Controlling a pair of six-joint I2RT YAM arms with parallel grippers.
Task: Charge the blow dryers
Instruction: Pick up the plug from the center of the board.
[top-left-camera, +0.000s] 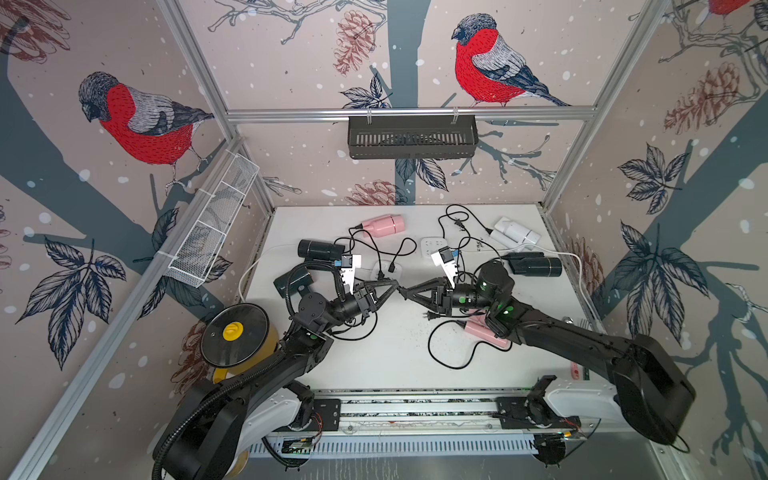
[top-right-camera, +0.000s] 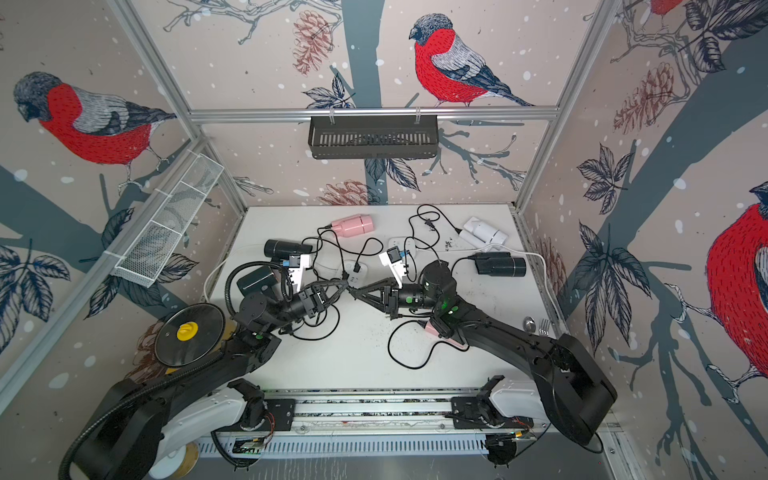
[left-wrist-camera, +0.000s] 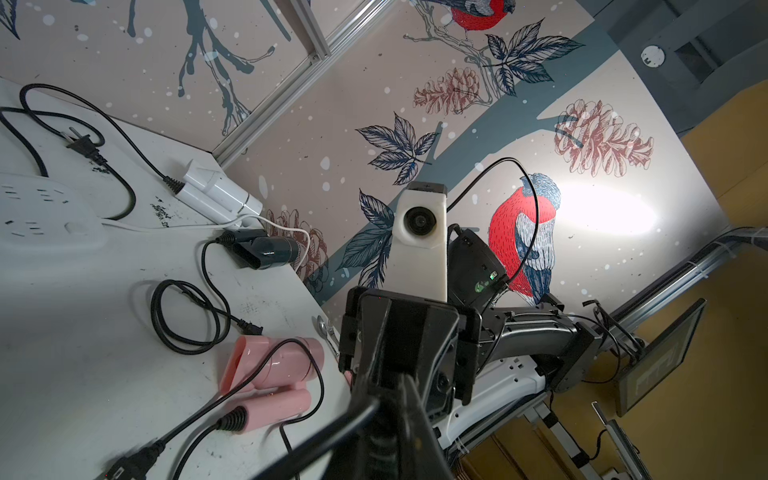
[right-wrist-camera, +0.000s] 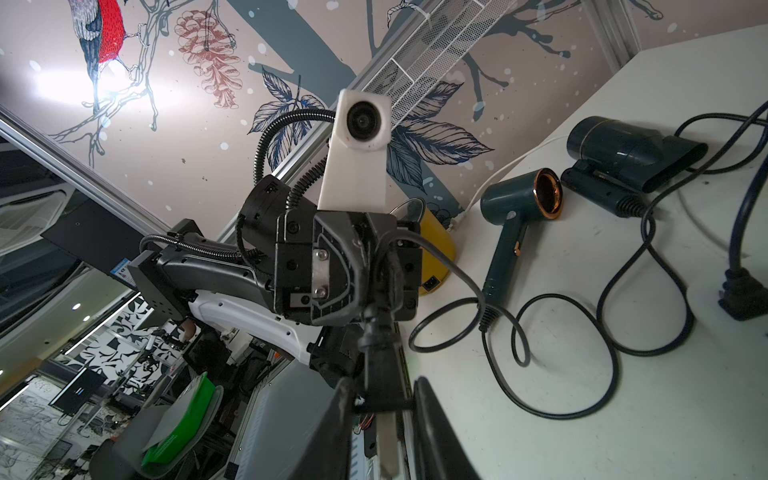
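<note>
Both grippers meet mid-table on one black plug (right-wrist-camera: 380, 395). My left gripper (top-left-camera: 397, 286) (left-wrist-camera: 388, 399) is shut on its ribbed cord end. My right gripper (top-left-camera: 405, 293) (right-wrist-camera: 382, 384) is closing on the plug body, with a prong showing below. The cord runs to a dark teal blow dryer (right-wrist-camera: 519, 208) (top-left-camera: 293, 280) beside my left arm. The other blow dryers are pink (top-left-camera: 382, 224), black (top-left-camera: 320, 249), white (top-left-camera: 515, 232), black (top-left-camera: 536, 266), and a pink one (top-left-camera: 484, 334) partly under my right arm.
Two white power strips (top-left-camera: 432, 243) (top-left-camera: 386, 268) lie behind the grippers, and the nearer one has a plug in it. Loose cords loop across the table. A yellow pot with a glass lid (top-left-camera: 237, 336) stands front left. A spoon and fork (top-right-camera: 536, 326) lie at the right edge.
</note>
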